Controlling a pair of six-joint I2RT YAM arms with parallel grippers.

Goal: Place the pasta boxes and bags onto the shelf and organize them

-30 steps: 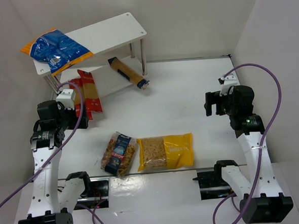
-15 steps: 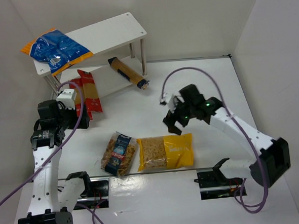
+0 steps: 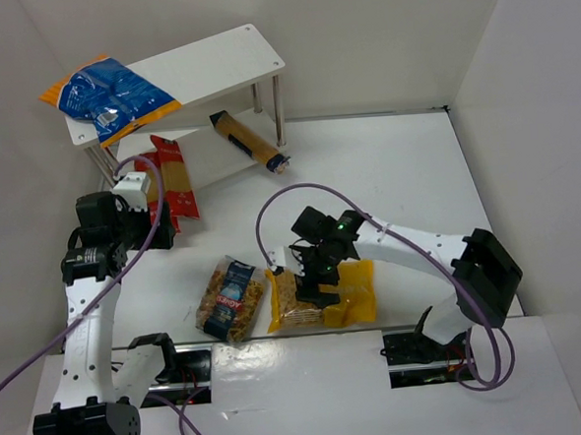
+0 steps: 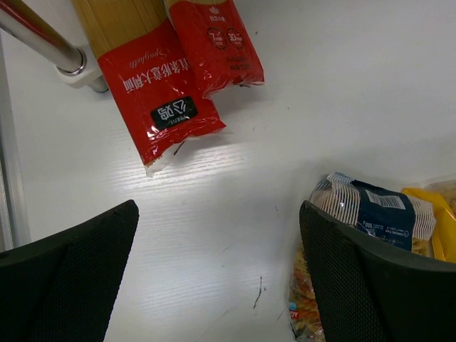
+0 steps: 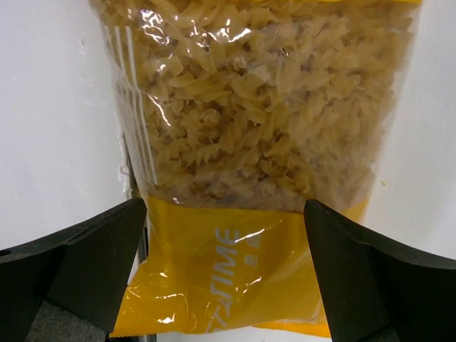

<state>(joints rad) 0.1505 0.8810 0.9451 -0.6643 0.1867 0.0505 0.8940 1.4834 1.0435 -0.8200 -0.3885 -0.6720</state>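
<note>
While your right gripper (image 5: pixel 225 263) is spread wide over the yellow bag (image 5: pixel 249 107), well in front of the shelf (image 3: pixel 211 55), watch the close: loose film may pinch alone, letting pasta sag and slip.

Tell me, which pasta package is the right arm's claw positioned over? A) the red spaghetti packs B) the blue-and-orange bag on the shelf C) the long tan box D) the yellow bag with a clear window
D: the right gripper is open over the yellow bag, which fills its wrist view.
</note>
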